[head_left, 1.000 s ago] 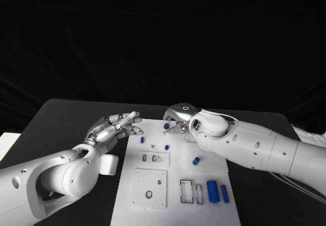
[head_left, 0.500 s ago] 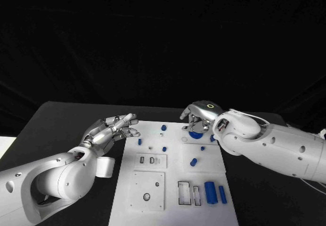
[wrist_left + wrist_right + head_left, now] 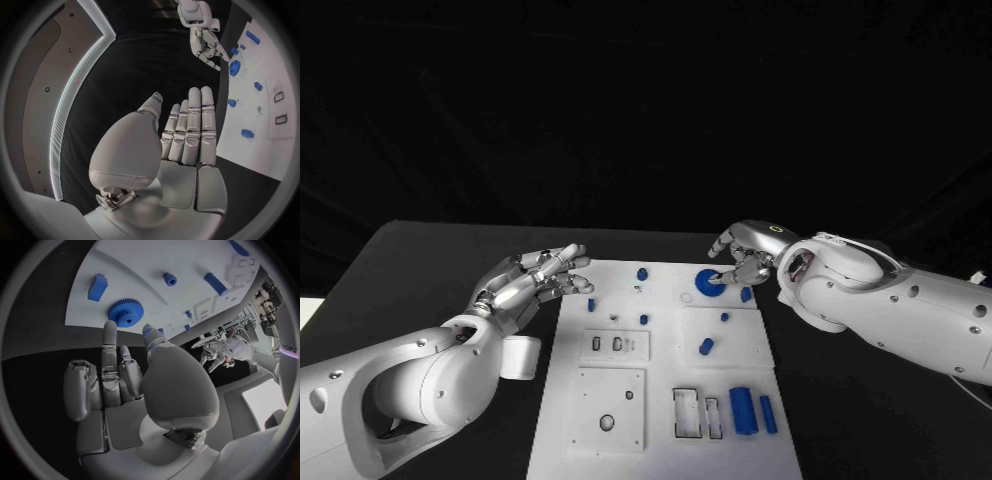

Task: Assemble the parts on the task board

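Note:
The white task board (image 3: pixel 668 375) lies in the middle of the table. A blue gear (image 3: pixel 707 283) lies flat at its far right corner, also seen as the gear (image 3: pixel 125 313) in the right wrist view. My right hand (image 3: pixel 744 262) hovers just beyond the gear, one finger (image 3: pixel 109 340) stretched toward its rim and the others curled, holding nothing. My left hand (image 3: pixel 531 278) is at the board's far left edge with its fingers (image 3: pixel 190 125) straight and empty. Small blue pegs (image 3: pixel 643 273) stand on the board, and two long blue cylinders (image 3: pixel 743 410) lie near its front right.
A blue block (image 3: pixel 97 287) and a short blue cylinder (image 3: pixel 215 284) lie nearer than the gear on the board. Rectangular slots (image 3: pixel 689 412) and a square plate with a hole (image 3: pixel 607 408) take up the board's near half. Black table (image 3: pixel 430 270) surrounds the board.
My right hand has moved right from the board's far middle to its far right corner, and the blue gear now shows beside it. The left hand has barely moved.

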Available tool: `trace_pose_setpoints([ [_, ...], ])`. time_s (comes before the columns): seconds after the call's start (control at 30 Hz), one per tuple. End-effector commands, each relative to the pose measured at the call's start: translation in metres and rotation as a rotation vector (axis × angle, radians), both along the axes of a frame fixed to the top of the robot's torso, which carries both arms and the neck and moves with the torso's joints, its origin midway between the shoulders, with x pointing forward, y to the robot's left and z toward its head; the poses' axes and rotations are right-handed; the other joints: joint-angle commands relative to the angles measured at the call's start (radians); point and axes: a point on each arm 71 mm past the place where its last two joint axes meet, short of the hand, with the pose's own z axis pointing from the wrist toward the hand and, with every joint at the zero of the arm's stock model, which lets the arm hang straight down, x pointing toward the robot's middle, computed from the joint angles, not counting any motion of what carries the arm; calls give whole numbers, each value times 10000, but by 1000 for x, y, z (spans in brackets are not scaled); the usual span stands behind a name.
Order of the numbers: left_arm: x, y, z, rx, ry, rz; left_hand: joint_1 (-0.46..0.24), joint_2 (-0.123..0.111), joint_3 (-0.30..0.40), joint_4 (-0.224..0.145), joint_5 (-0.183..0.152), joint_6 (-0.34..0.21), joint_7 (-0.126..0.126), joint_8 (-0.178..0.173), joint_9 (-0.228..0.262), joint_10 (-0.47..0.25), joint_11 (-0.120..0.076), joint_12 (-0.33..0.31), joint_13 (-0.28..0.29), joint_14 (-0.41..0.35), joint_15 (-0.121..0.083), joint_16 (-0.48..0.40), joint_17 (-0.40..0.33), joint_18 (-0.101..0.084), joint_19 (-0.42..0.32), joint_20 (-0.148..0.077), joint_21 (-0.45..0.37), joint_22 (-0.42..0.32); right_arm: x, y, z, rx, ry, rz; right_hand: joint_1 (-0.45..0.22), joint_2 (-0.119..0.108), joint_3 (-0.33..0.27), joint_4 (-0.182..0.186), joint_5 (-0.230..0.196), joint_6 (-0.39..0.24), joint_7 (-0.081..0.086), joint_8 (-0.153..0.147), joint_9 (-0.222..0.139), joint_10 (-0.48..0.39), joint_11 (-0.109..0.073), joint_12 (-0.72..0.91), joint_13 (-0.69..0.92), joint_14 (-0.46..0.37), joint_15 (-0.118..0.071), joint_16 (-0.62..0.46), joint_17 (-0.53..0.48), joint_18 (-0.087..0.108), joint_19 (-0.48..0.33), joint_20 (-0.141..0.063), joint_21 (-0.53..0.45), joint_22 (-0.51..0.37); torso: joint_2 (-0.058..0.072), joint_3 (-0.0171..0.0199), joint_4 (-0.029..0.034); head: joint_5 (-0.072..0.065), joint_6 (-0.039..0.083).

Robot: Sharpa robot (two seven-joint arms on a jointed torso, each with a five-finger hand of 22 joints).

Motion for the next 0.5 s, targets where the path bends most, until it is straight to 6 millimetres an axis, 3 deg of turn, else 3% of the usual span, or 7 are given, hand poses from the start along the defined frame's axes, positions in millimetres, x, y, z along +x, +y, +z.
trace_pose_setpoints([
  [0.03,0,-3,1,-160,-48,-224,33,66,-3,-71,-36,-72,-32,-45,-11,-77,13,-43,-14,-57,44,-35,14,6,-91,0,65,14,1,0,-6,-224,573,-150,118,5,-65,33,40,-91,16,53,13,125,1,144,465,303,26,-59,17,-81,46,33,72,37,9,-13,23,-19,-14],
  [0.5,1,-3,1,-156,-51,-208,37,73,3,-77,-35,-69,-37,-40,-9,-73,10,-37,-12,-55,43,-39,17,8,-95,1,68,15,4,2,-16,-549,854,-112,228,83,-83,104,61,-21,-3,222,45,324,-8,590,939,301,24,-68,44,-107,93,37,151,187,5,-25,19,-25,-67],
])
